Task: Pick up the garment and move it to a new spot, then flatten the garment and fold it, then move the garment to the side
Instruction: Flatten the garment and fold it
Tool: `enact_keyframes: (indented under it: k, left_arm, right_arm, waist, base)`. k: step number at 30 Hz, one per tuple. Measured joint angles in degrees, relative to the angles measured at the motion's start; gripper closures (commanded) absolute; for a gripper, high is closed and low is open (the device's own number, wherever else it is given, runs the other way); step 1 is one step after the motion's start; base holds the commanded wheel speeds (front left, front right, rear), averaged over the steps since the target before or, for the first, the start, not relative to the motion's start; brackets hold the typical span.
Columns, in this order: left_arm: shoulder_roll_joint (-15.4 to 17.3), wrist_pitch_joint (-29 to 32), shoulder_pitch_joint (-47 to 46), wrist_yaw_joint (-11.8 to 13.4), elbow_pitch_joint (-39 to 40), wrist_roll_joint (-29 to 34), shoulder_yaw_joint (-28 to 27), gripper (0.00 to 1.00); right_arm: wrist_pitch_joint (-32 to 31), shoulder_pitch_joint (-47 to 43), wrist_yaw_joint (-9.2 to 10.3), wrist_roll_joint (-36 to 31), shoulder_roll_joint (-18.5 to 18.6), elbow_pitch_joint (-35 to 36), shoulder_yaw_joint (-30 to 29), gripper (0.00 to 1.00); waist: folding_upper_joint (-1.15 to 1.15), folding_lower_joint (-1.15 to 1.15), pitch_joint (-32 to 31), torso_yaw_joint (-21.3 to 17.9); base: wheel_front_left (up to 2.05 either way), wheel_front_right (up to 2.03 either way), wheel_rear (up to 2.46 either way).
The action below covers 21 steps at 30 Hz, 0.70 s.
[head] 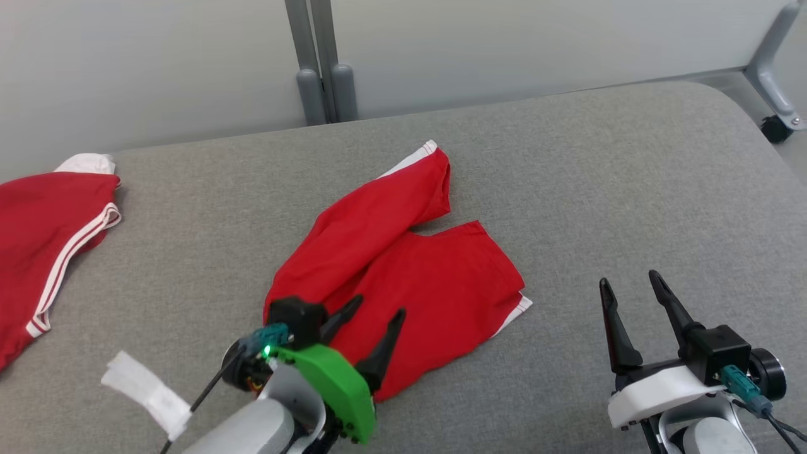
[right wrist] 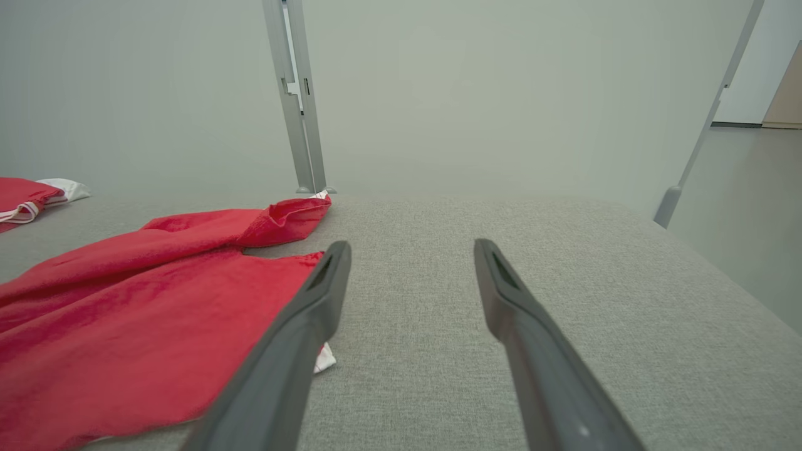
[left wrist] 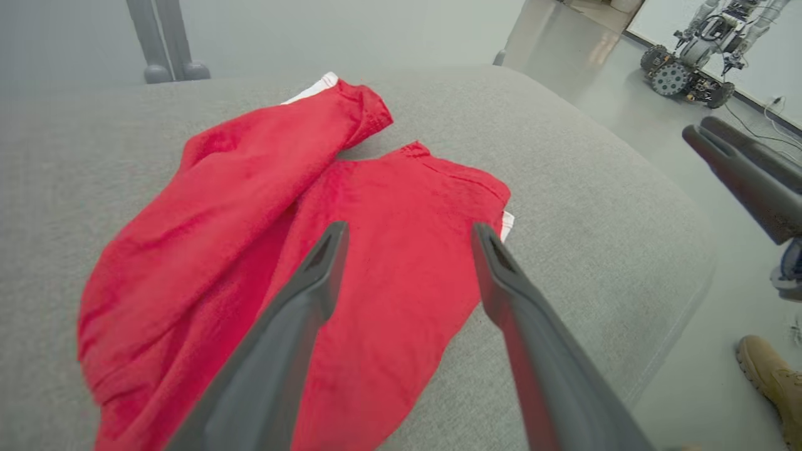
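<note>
Closest to the robot, the left gripper [head: 379, 305] hangs over the near hem of the red shorts [head: 410, 277], its fingers spread wide and holding nothing. The right gripper [head: 629, 278] is equally wide and empty, poised over bare fabric just right of the cloth. A white strip [head: 148, 391] lies at the near left. The shorts sit mid-desk, rumpled, with one leg twisted and lapped over the other and white trim showing at the far cuff and the right hem. The likely trouble is a pinch that takes only the top layer or gathers both legs at once, so that spreading drags the crease along instead of clearing it. The desk [head: 599, 189] has a grey woven cover that looks grippy enough to hold the underside back and bunch it. A second red garment [head: 44, 233] with white stripes lies well apart at the left edge and could be taken for the target. Beyond stand a pale partition, a grey post [head: 318, 63] and a castor [head: 774, 126]; off to the right, a boot [left wrist: 774, 376] on the floor and another robot [left wrist: 695, 56] far back.
</note>
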<state>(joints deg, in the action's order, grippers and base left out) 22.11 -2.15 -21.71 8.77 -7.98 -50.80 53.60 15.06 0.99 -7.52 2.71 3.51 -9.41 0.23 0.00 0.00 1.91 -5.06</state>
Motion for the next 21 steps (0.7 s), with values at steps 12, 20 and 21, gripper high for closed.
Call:
enact_keyframes:
  k: [12, 20, 21]
  left_arm:
    - [-4.04, 7.03, -14.96, -3.64, -18.79, 2.96, 2.27, 0.00]
    - [-0.62, 12.54, -18.20, -5.65, -26.95, 3.88, 3.74, 0.51]
    - [-0.62, 13.48, -18.63, -6.55, -27.26, 3.88, 4.19, 0.91]
  right_arm:
    - [-0.01, 3.26, 0.00, 0.92, -0.56, 1.15, 0.13, 0.00]
    - [0.00, 2.92, 0.00, 2.31, -0.58, 1.38, -1.03, 0.00]
    - [0.00, 3.08, 0.00, 2.50, -0.57, 1.36, -0.75, 0.00]
  waist:
    - [0.00, 0.00, 7.24, -6.83]
    - [0.00, 0.00, 11.75, -9.45]
    - [0.00, 0.00, 12.08, -9.55]
  base:
    - [0.00, 0.00, 0.00]
    - [0.00, 0.00, 0.00]
    - [0.00, 0.00, 0.00]
